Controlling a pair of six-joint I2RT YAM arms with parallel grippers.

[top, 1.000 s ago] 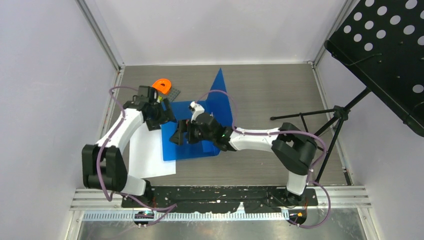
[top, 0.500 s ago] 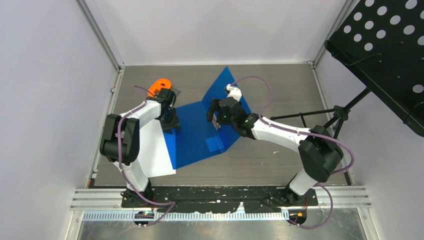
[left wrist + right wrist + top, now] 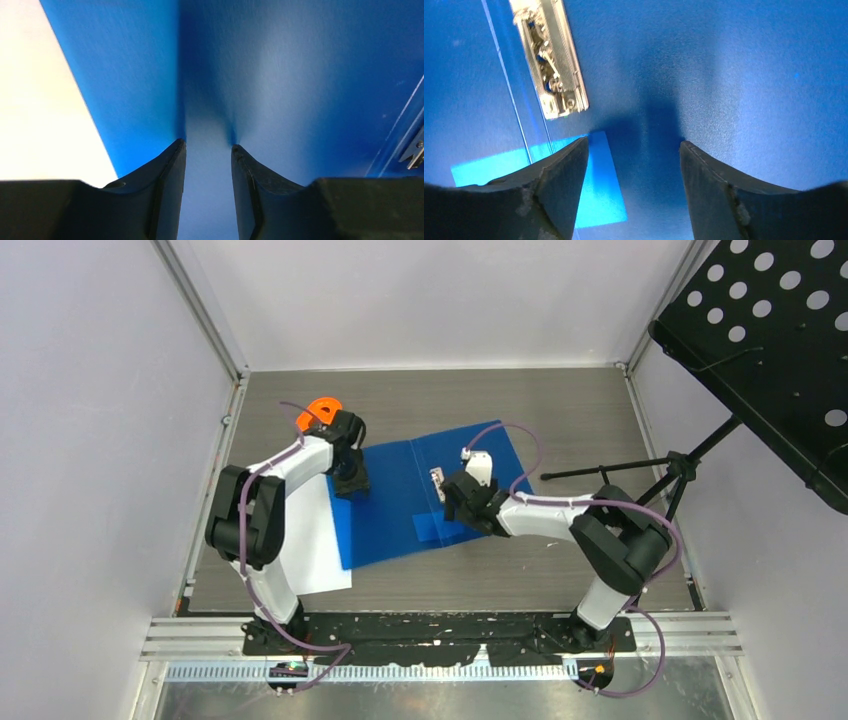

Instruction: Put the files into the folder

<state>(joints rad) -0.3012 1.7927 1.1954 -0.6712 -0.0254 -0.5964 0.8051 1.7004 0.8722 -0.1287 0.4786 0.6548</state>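
On the open folder (image 3: 390, 525), the left gripper (image 3: 207, 146) has a narrow empty gap (files (image 3: 300, 558) just beside); the right gripper (image 3: 634, 143) stands wide near the clip (image 3: 551, 75).

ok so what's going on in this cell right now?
Two arms are filing paper into a folder, which lies open and flat on the table. The left tool is low over the folder's left panel, close to its outer edge, jaws narrowly apart and empty. The right tool is over the right panel beside the clip, jaws wide and also empty. The paper lies on the table at the folder's left edge, not yet inside.
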